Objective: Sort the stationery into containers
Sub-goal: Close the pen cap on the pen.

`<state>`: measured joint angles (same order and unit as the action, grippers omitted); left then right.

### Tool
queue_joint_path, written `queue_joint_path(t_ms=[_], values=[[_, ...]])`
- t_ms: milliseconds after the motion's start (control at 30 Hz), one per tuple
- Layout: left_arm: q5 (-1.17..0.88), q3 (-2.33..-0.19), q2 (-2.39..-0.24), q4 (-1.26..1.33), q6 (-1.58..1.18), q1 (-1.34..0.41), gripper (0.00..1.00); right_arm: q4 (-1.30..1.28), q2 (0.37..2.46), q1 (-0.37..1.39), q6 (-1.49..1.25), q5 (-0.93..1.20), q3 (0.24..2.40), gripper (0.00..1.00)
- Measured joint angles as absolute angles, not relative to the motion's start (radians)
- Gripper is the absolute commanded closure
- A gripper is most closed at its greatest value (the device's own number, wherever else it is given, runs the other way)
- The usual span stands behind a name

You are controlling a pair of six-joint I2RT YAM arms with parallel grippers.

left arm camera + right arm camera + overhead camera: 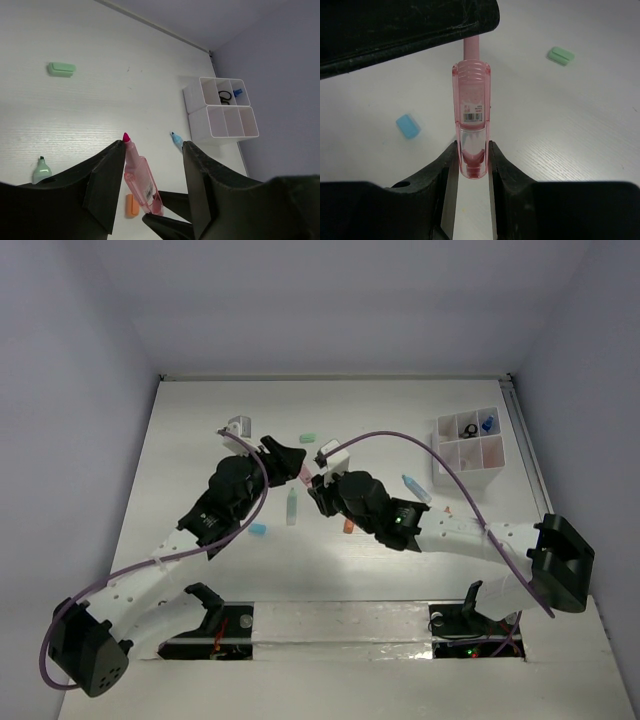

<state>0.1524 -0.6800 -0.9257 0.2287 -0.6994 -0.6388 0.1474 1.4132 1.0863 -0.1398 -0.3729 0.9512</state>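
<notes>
One pink highlighter (471, 115), long axis vertical in frame, tip upward, tail clamped in right tool (471, 148), left tool (153, 144) apart astride tip, one green eraser (561, 55).

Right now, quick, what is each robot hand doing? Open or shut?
Left gripper: open, straddling the tip of the pink pen.
Right gripper: shut on the pink pen.

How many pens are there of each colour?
Pink see-through plastic highlighter pen: 1
Mint green plastic pen: 1
Light blue plastic pen: 1
Total: 3 pens
</notes>
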Motion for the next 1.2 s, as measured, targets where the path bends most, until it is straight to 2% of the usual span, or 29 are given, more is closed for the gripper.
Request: queue_joint_path(t_ms=[233, 333, 900, 1200], values=[[0.153, -0.68, -0.941, 0.236, -0.69, -0.639, 0.58, 0.168, 1.412, 1.081, -0.155, -0.384, 0.938, 1.0], [0.152, -0.68, -0.946, 0.237, -0.688, -0.639, 0.65, 0.18, 1.409, 1.081, -0.16, -0.385, 0.93, 1.0], [0.161, -0.662, -0.968, 0.244, -0.67, -0.639, 0.64, 0.259, 1.38, 1.081, -0.21, -0.42, 0.881, 1.0], [0.158, -0.645, -0.972, 0.307, -0.665, -0.639, 0.76, 0.272, 1.38, 1.081, -0.222, -0.384, 0.879, 1.0]])
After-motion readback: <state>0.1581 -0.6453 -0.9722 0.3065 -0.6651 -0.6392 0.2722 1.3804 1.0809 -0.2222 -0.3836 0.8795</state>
